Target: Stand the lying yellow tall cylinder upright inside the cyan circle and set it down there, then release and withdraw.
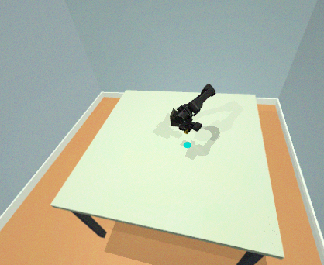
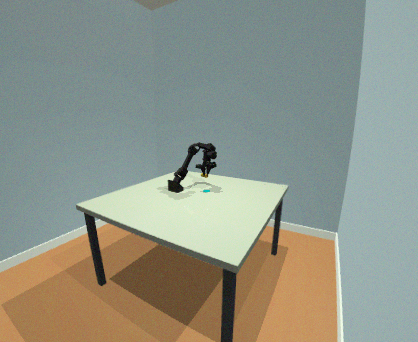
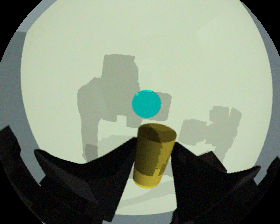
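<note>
The yellow cylinder is between the fingers of my gripper, which is shut on it. They hold it up above the table. In the wrist view it slants, with one round end showing at the top; in the exterior view it looks closer to level than upright, but it is too small to tell its exact tilt. The cyan circle lies flat on the table, uncovered. In the wrist view it is just beyond the cylinder's near end.
The pale green table carries the arm's base near its back part. The arm's shadows fall on the table around the circle, and the arm bends high above the tabletop.
</note>
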You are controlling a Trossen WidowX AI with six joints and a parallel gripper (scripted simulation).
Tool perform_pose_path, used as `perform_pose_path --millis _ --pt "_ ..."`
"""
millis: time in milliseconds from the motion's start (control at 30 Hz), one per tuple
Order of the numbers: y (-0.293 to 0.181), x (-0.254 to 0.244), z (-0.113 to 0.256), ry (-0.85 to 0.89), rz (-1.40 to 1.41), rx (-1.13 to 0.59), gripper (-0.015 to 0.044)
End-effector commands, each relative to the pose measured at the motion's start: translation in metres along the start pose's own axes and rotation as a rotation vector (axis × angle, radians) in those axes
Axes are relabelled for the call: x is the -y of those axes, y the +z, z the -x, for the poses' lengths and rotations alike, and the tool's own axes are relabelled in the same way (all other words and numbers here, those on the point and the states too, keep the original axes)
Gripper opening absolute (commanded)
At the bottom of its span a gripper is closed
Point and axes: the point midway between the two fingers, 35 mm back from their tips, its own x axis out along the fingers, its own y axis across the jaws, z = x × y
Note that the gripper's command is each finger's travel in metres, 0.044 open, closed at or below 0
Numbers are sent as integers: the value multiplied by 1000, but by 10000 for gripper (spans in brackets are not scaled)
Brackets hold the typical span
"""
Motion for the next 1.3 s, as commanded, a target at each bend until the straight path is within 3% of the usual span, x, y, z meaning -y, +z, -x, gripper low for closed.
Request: perform_pose_path --millis 0,1267 --pt "-2 2 -3 -32 2 8 105" --pt "-14 13 -21 -256 54 97 105"
